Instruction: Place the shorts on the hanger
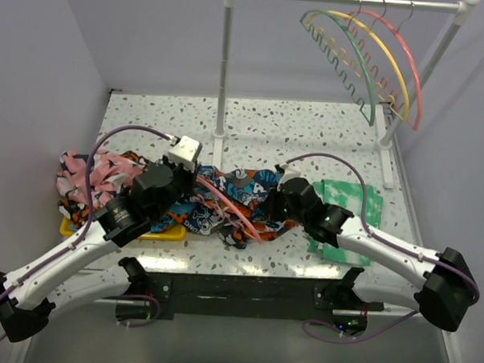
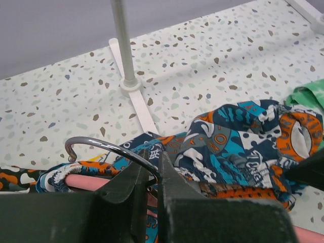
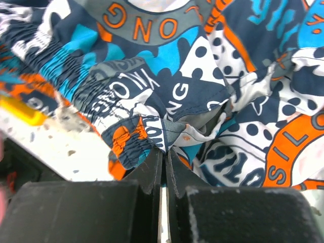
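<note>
Crumpled shorts (image 1: pixel 240 199), printed orange, teal, navy and white, lie on the table (image 1: pixel 308 128) across the hanger (image 2: pixel 76 181). Your left pincer (image 2: pixel 154 174) clamps its hook (image 2: pixel 101 146); your right pincer (image 3: pixel 164 152) pinches a shorts fold.

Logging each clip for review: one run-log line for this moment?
left gripper: shut on hanger | right gripper: shut on shorts | shorts: bunched on table

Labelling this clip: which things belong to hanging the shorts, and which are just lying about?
Job: shorts, pink hanger on the table.
Lying about: pink-and-navy garment, green tie-dye cloth, three hangers on the rack.
</note>
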Controlling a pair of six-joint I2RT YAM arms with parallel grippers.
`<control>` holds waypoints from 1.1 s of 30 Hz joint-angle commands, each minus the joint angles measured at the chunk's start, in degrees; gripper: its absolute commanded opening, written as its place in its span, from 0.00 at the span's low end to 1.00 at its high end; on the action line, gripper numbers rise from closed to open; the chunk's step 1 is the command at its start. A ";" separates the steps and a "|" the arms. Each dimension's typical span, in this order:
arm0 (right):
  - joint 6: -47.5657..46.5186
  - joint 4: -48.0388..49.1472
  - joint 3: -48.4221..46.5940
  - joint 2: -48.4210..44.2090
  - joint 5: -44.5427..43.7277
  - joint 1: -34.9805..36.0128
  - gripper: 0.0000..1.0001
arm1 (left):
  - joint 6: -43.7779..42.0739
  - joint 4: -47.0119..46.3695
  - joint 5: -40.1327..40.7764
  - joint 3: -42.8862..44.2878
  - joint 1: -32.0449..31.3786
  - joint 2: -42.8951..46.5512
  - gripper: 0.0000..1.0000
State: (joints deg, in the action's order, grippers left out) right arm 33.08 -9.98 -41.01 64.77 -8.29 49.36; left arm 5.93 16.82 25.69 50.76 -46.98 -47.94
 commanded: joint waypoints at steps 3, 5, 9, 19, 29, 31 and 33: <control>1.28 -7.76 0.67 -7.20 2.75 -0.85 0.00 | -1.19 -8.99 12.79 2.32 0.22 -0.48 0.00; 1.37 -8.83 0.50 -9.30 4.42 -0.94 0.00 | -1.01 -9.78 13.94 2.06 0.22 -0.40 0.00; 2.25 -11.28 0.85 -11.77 5.66 -1.02 0.00 | -1.01 -13.73 15.08 1.18 0.22 -0.13 0.00; 3.57 -11.37 1.29 -13.00 10.32 -1.11 0.00 | -3.55 -20.15 15.08 -0.57 0.22 -0.84 0.00; 4.62 -17.70 -0.65 -15.46 15.49 -8.40 0.00 | -9.80 -29.29 17.63 -5.58 0.22 1.53 0.00; 4.54 -18.58 -0.82 -15.90 16.20 -10.85 0.00 | -10.76 -30.09 17.64 -6.55 0.22 1.97 0.00; 4.54 -19.29 -0.82 -16.17 17.78 -12.18 0.00 | -11.81 -30.97 18.07 -6.99 0.22 2.50 0.00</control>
State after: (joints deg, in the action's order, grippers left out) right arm 37.93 -21.45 -40.27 49.98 6.15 40.10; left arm 2.04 -5.23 36.07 44.12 -47.72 -48.14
